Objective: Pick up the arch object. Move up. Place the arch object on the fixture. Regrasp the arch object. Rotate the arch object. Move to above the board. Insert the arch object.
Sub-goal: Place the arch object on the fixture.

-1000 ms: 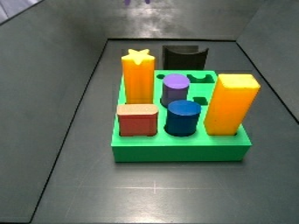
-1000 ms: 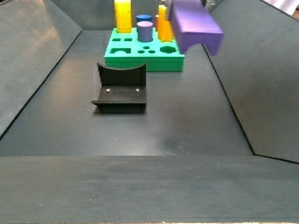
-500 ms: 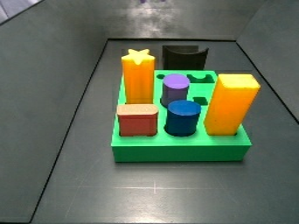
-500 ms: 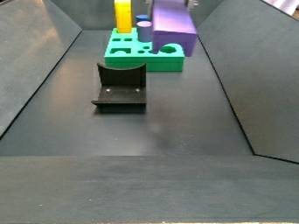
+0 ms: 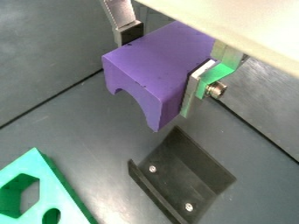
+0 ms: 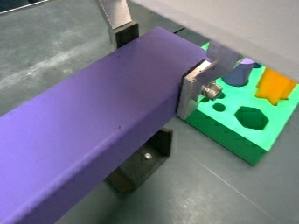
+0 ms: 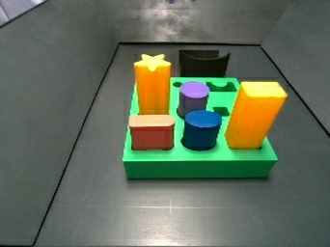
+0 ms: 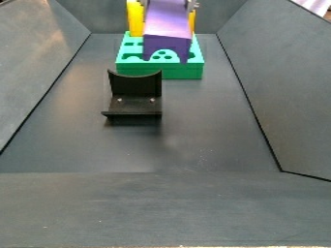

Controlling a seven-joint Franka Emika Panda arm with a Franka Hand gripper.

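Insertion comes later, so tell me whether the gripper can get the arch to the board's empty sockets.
Probably yes: the gripper holds the arch in the air near the board, nothing between.

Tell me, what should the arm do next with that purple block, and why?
Probably carry it over the black fixture, then lower it onto that. The tool grips the arch object in the air, and in a side view it hangs near the board's close edge, high up, with the fixture close by.
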